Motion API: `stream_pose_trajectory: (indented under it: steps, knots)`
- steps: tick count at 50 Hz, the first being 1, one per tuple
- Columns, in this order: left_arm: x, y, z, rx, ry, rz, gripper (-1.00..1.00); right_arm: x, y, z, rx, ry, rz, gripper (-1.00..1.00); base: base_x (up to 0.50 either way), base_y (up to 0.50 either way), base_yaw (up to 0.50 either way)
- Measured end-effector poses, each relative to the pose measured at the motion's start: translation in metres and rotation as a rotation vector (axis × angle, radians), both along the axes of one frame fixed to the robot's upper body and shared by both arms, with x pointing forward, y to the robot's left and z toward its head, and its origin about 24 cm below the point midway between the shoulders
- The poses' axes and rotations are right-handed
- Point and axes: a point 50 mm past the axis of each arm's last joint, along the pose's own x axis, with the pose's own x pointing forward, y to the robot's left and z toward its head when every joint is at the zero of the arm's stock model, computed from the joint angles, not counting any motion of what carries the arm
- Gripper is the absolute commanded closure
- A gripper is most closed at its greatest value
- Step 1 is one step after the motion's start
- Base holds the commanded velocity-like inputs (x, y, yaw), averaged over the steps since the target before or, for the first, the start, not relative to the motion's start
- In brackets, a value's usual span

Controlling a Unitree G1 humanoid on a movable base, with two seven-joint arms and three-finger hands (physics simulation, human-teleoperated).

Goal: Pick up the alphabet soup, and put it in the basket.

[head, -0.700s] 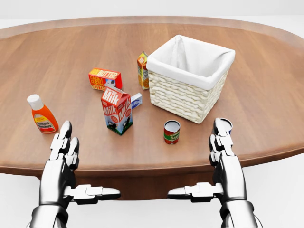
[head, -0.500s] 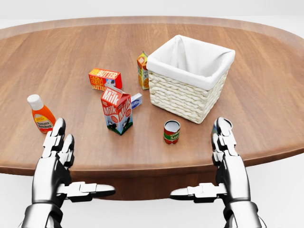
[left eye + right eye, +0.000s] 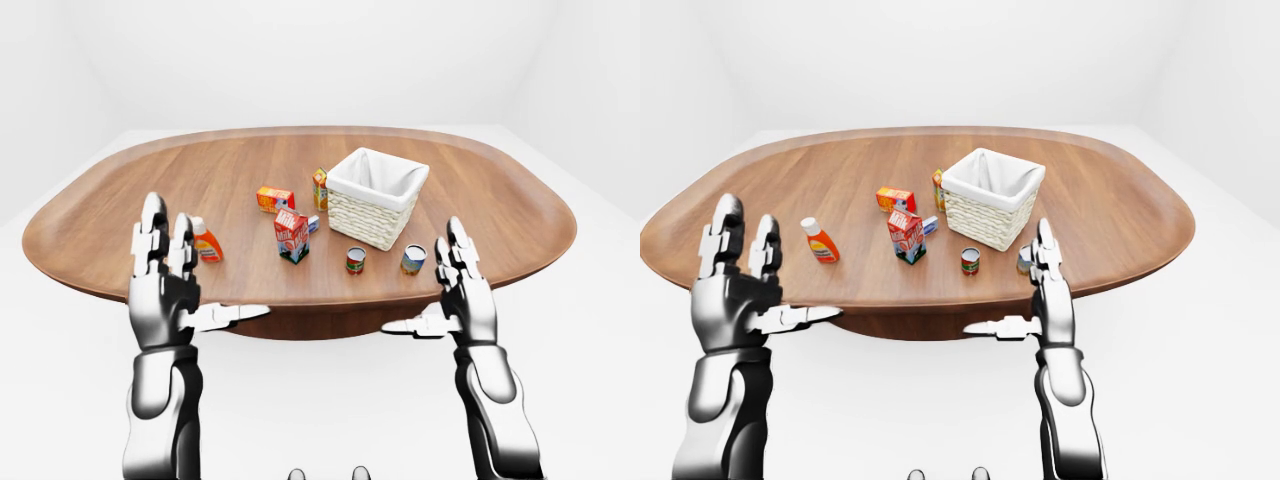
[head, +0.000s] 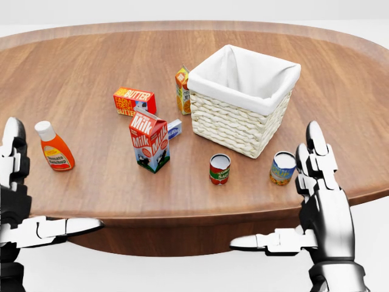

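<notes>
The alphabet soup [image 4: 282,168] is a small can with a blue and yellow label. It stands upright on the wooden table [image 4: 91,73], just below the right corner of the white-lined wicker basket [image 4: 243,97]. My right hand [image 4: 276,194] is open, fingers pointing up, just right of the can and not touching it. My left hand [image 4: 45,188] is open at the head view's left edge, near the table's near rim, and holds nothing. In the left-eye view [image 3: 414,259] the can stands left of my right fingers.
A red and green can [image 4: 219,168] stands left of the soup. A milk carton [image 4: 149,140], a butter box [image 4: 134,101], an orange juice carton [image 4: 182,90] and a small blue-white box [image 4: 174,128] lie left of the basket. A ketchup bottle [image 4: 54,146] is near my left hand.
</notes>
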Motion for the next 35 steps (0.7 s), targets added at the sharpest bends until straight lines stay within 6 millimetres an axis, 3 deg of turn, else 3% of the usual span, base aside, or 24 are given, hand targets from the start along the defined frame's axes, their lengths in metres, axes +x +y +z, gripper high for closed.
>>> stream_pose_trajectory:
  steps: [16, 35]
  knots:
    - [-0.022, 0.004, 0.031, 0.003, -0.153, 0.028, -1.00, -0.016, -0.003, 0.032, -0.036, -0.139, -0.011, -1.00, 0.00, 0.00, 0.00]
    - [-0.028, 0.005, 0.038, -0.011, -0.188, 0.030, -1.00, -0.021, -0.002, 0.038, -0.052, -0.162, -0.012, -1.00, 0.00, -0.45, 0.00]
